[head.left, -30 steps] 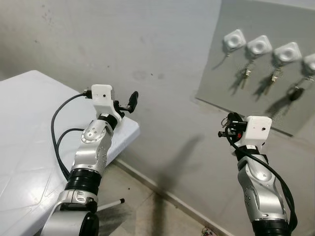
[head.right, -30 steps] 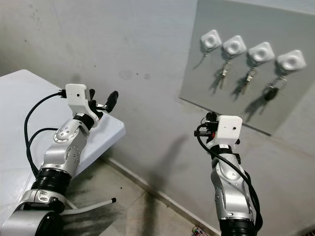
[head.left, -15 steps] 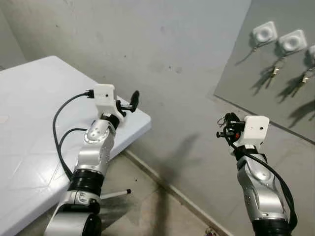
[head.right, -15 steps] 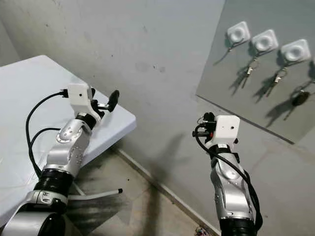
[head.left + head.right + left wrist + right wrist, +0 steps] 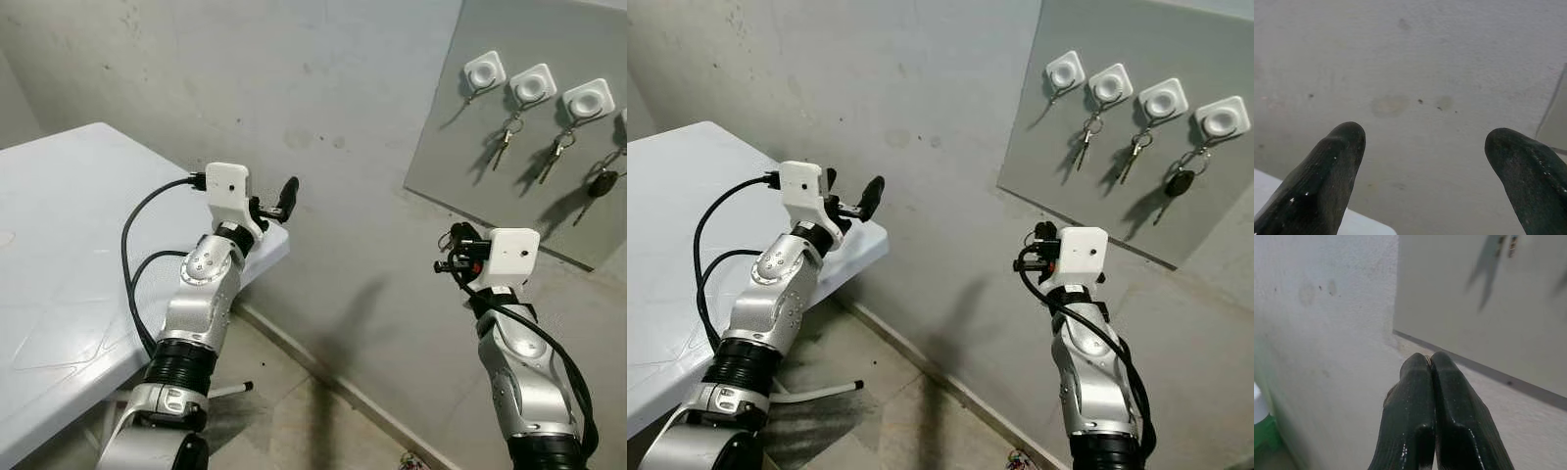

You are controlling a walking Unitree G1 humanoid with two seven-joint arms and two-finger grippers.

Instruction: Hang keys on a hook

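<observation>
Over the far corner of the white bench (image 5: 59,245), the left end effector (image 5: 277,206) is raised with its two black fingers spread wide and nothing between them. It points at the bare grey wall (image 5: 323,88) and looks to have no part in this step.

Further right, the right end effector (image 5: 1430,360) is lifted to about chest height, below and to the left of the grey hook board (image 5: 1058,176) and well apart from it. Its fingers are pressed flat together. A small pale glint sits at the very tips, perhaps a ring or the edge of a key, but I cannot tell what it grips, if anything.

On the board are four white square hooks in a row that slopes down to the right. The leftmost hook (image 5: 1064,70) appears bare. The second carries a small bunch of keys (image 5: 1085,145), the third another bunch of keys (image 5: 1133,149), and the fourth a black key fob (image 5: 1179,182). All three hang on rings, with shadows falling to their lower left.

I judge this to be the approach step, with the robot facing the board but not yet within reach of it. The next move calls for closing in and raising the right arm up and rightward to the bare hook. The ring's opening then has to meet the hook's small upturned tip squarely before the grip is let go.
</observation>
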